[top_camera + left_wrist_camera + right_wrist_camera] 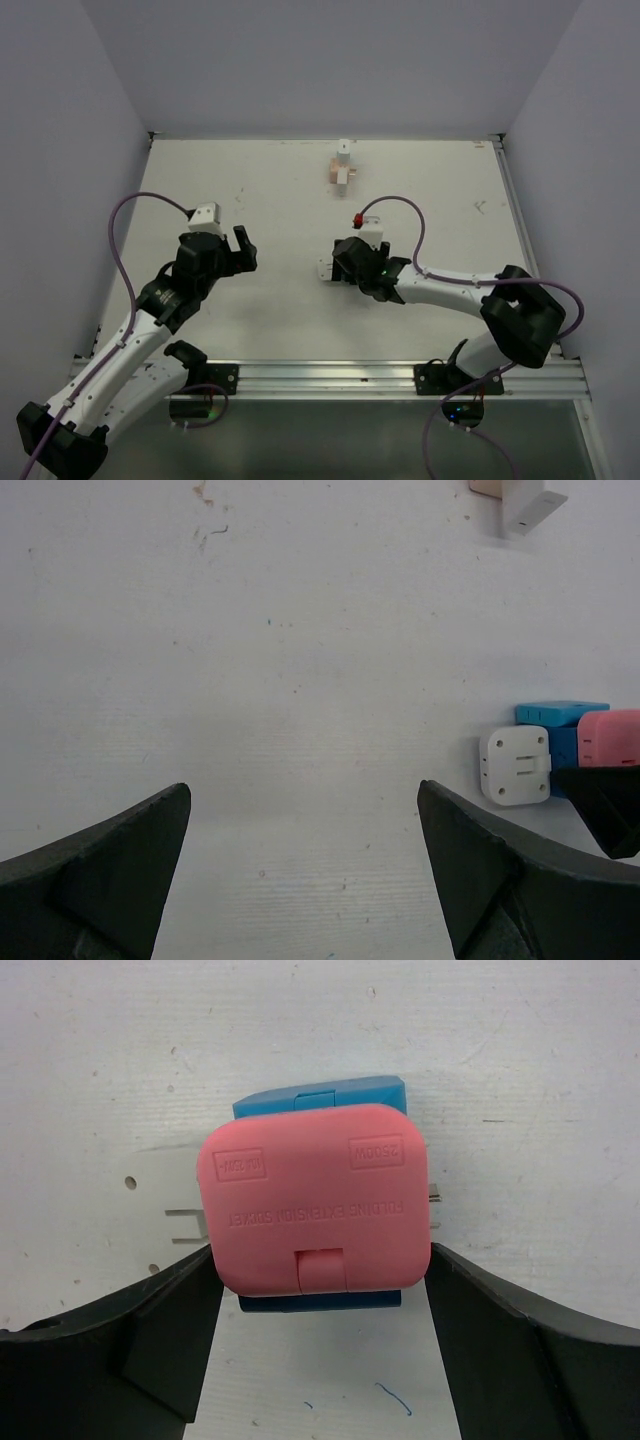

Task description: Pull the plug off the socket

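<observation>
We log: left gripper (243, 250) mid-left, fingers spread over the table (270, 330) | right gripper (338, 266) at centre, around the pink socket (325, 270) | small block (343, 170) upper centre.

The pink socket (312, 1200) sits joined against the blue plug (320, 1095), together on the table (250, 180).

One pink socket (315, 1200), one blue block (320, 1095) — one white plug (515, 765)
</observation>
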`<state>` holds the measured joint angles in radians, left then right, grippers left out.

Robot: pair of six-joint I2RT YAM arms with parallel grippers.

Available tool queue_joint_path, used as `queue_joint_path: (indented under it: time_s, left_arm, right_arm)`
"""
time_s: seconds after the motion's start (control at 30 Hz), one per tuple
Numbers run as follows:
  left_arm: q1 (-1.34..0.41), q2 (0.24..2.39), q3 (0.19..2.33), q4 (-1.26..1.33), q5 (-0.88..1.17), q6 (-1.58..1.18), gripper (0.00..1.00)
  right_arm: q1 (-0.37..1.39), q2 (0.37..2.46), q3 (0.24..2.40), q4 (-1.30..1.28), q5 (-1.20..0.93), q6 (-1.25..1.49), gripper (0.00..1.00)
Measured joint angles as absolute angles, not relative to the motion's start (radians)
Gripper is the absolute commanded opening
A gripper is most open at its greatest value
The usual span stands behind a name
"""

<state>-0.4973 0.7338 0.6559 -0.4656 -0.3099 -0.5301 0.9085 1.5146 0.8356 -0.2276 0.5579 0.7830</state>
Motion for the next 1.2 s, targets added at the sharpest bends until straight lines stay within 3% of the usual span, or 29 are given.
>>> queue_joint_path:
  time_s: [0.47,1.2]
  left_arm:
    - [-0.497,0.731,0.642,-0.465,-0.307,-0.53,1.0]
    - [-0.497,0.73,0.628,-0.456,-0.29,-0.533,1.0]
  right_arm:
    - [0.908,1.366,0.621,0.047,0.55,0.693,0.72]
    - [0.91,1.36,0.551,0.149,0.513,0.614,0.72]
